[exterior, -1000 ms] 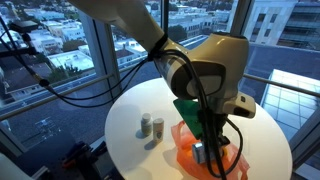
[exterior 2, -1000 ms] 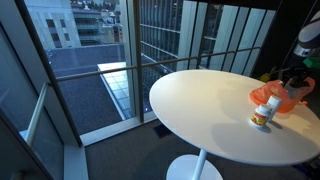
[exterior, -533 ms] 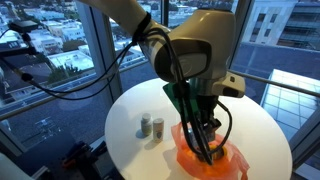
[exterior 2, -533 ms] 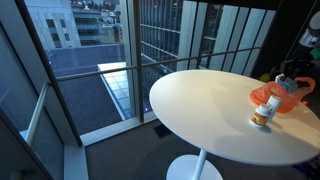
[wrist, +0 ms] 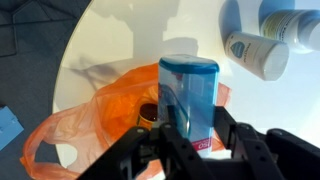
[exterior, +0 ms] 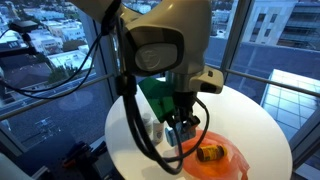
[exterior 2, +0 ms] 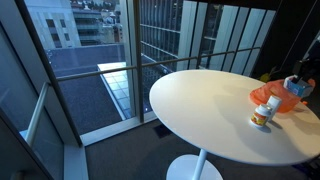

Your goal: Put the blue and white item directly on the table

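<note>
The gripper (wrist: 195, 128) now has the blue and white box (wrist: 190, 90) up out of the orange bag (wrist: 90, 122), whereas a second ago it was reaching down among the bag's contents. The wrist view shows the fingers (wrist: 228, 128) closed on the lower part of the box, which stands upright between them, with the bag and the white bench (wrist: 130, 40) visible beneath it. In an exterior view the arm has swung across and risen, and the brown-and-yellow item (exterior: 208, 154) that it hid before lies uncovered in the bag (exterior: 228, 162). In an exterior view the box (exterior 2: 298, 88) shows as a blue shape at the frame edge, above the bag (exterior 2: 268, 99) and clear of it. The pick therefore looks done, and the task is roughly at its midpoint. The box is held in the air, not yet on the bench. What remains is to carry it sideways past the bag rim to bare bench top, away from the two white bottles (wrist: 255, 53) near the bag, then lower it flat and release
</note>
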Robot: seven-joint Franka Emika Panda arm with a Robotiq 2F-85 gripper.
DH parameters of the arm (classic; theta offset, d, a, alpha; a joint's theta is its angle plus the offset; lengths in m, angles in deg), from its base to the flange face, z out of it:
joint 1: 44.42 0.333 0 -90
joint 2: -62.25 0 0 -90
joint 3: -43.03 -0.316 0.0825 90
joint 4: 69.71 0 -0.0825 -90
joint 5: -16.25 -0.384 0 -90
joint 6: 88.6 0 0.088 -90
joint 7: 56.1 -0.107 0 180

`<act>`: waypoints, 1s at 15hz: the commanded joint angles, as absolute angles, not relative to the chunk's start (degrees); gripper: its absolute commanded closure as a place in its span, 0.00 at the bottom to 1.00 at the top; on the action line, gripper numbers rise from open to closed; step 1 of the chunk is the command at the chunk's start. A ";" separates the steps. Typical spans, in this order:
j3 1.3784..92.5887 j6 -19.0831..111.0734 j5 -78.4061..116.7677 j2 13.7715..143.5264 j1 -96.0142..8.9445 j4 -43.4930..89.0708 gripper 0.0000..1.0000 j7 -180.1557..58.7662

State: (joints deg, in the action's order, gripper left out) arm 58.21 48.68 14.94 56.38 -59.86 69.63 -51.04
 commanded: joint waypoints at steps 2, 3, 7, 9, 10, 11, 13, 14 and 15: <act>58.75 44.66 17.31 48.33 -60.24 75.57 0.82 -48.39; 58.86 43.69 17.50 47.44 -60.20 76.37 0.82 -47.57; 59.38 41.38 17.26 46.16 -59.66 79.19 0.82 -42.85; 59.50 40.94 16.90 47.02 -59.33 79.95 0.82 -40.64; 59.55 40.87 16.66 47.54 -59.17 80.23 0.82 -39.63; 59.59 40.83 16.46 48.07 -59.01 80.42 0.82 -38.64; 59.57 42.02 15.88 49.54 -58.59 80.81 0.82 -37.09; 59.57 42.56 15.39 50.57 -58.28 80.70 0.82 -36.60; 59.57 42.98 14.83 51.42 -57.99 80.51 0.82 -36.05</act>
State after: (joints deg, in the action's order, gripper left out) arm 58.80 41.89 16.41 49.30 -59.20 80.93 -38.78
